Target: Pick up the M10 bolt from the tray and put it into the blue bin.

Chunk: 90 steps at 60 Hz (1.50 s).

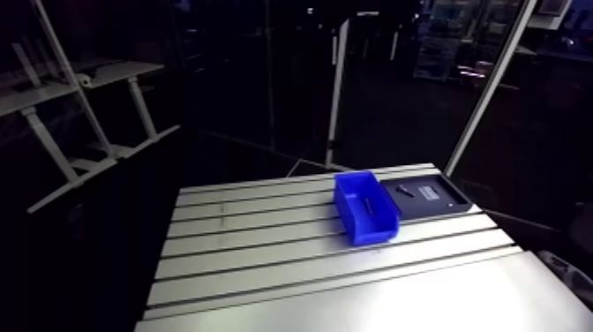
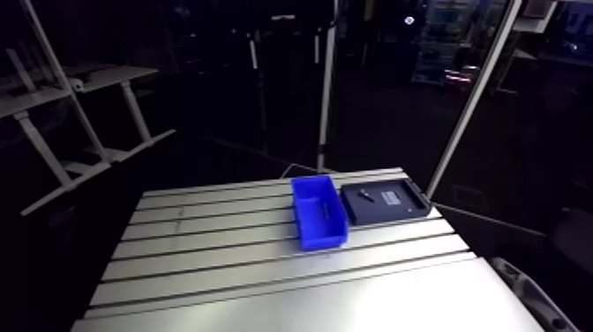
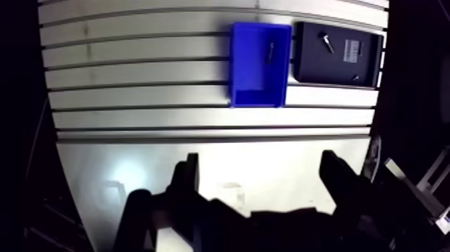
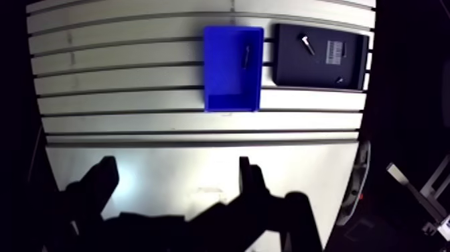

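The blue bin (image 3: 249, 74) stands on the slotted table next to a black tray (image 3: 338, 67). A dark bolt (image 3: 270, 51) lies inside the bin by its tray-side wall. Another bolt (image 3: 327, 41) lies on the tray near a white label, and a small dark piece (image 3: 355, 77) sits at the tray's corner. In the wrist view my gripper (image 3: 261, 164) hangs high above the smooth front part of the table, well short of the bin. It is open with nothing between its fingers. The arm view shows the bin (image 1: 353, 221) and tray (image 1: 432, 201) but not the gripper.
The slotted aluminium table (image 1: 247, 247) stretches wide beside the bin, with a smooth plate (image 1: 397, 305) along its front. The tray lies close to the table's far right corner and edge.
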Each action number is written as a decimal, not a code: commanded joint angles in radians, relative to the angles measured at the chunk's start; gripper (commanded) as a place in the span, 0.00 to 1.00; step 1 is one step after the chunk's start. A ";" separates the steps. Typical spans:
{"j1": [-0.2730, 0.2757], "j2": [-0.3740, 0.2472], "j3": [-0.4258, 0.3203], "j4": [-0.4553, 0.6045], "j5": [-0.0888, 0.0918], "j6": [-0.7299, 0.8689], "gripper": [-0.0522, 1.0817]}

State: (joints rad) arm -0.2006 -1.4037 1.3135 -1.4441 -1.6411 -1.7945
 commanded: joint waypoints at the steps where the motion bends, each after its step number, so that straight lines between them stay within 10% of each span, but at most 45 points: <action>1: -0.047 0.000 0.003 -0.005 -0.004 -0.091 0.07; 90: -0.276 0.220 0.018 -0.241 0.025 -1.031 0.07</action>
State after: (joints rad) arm -0.4516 -1.2144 1.3229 -1.6308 -1.6168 -2.7608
